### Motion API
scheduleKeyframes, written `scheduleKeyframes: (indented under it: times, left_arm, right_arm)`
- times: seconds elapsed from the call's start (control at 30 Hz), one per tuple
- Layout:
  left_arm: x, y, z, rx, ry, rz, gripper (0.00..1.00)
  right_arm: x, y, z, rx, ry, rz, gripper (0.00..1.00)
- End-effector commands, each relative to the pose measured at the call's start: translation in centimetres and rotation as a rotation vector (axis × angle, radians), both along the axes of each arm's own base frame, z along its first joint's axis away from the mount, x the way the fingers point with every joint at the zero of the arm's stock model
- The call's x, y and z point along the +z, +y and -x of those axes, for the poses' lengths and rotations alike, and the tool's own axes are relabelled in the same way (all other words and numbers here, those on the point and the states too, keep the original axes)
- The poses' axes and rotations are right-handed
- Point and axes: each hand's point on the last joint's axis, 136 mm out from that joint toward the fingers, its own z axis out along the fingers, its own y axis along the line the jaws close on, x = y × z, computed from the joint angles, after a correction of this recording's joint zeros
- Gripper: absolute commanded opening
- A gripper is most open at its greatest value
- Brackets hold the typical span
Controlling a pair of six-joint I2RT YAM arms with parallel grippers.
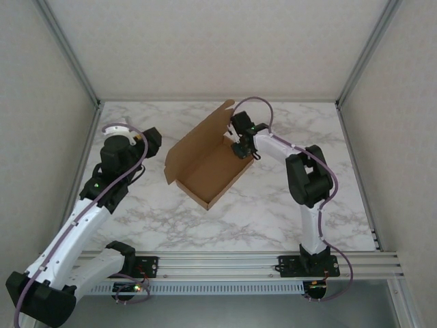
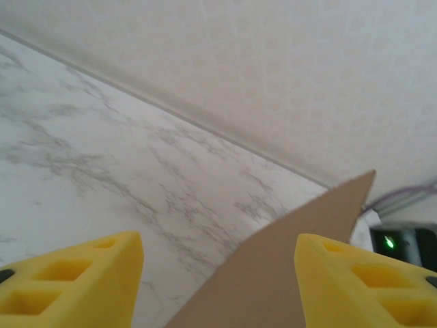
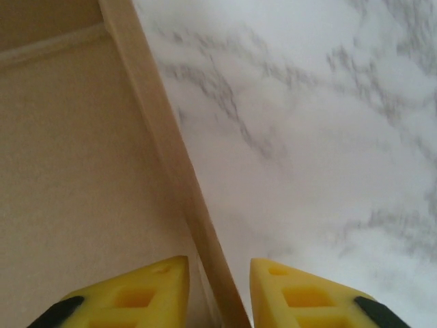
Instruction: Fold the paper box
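Most of the shaping looks done: the paper box (image 1: pixel 208 167) sits near the middle of the table (image 1: pixel 273 212) as a shallow tray with its walls raised, turned at an angle to the table edges. Its lid panel stands open along the far-left long side, so the closing is not yet done, and I judge that folding the lid over and tucking it in is the main work left. The right hand (image 1: pixel 242 147) is at the far right end of the box, and in the right wrist view its two yellow fingers (image 3: pixel 136 294) stand on either side of one upright wall, one inside the tray and one over the marble. The gap between them is narrow, but I cannot tell whether they are pinching the wall or only straddling it. The left hand (image 1: pixel 149 141) hangs to the left of the box, apart from it, with its fingers (image 2: pixel 75 280) spread wide and gripping nothing. Its camera looks toward the raised lid's corner.
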Motion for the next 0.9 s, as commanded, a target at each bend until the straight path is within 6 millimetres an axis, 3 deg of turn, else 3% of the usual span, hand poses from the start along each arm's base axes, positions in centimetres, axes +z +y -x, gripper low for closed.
scheduleKeyframes:
  times: [0.0,0.13,0.2,0.37,0.57,0.7,0.87]
  left_arm:
    - [0.4,2.7,0.7,0.125,-0.034,-0.017,0.62]
    - [-0.5,3.0,1.3,0.128,-0.051,-0.020,0.63]
    - [-1.0,3.0,1.6,0.126,-0.058,-0.019,0.63]
    - [-0.9,2.9,1.9,0.113,-0.073,-0.011,0.64]
    - [-1.0,3.0,2.0,0.115,-0.076,-0.016,0.65]
    - [-1.2,3.0,1.9,0.117,-0.072,-0.020,0.65]
    - [-1.1,3.3,2.0,0.131,-0.075,-0.030,0.65]
  right_arm:
    - [0.1,-1.0,3.9,-0.093,0.109,-0.010,0.34]
    - [-1.2,-0.2,7.2,-0.049,0.182,-0.054,0.41]
    - [-1.3,-0.5,7.4,-0.043,0.162,-0.026,0.42]
    - [-0.4,-0.5,6.5,-0.034,0.107,-0.020,0.41]
    - [-1.4,-0.7,5.0,-0.036,0.092,0.046,0.39]
    - [-2.3,-0.8,4.4,-0.039,0.101,0.083,0.32]
    - [-1.7,-1.2,4.4,-0.064,0.061,0.132,0.20]
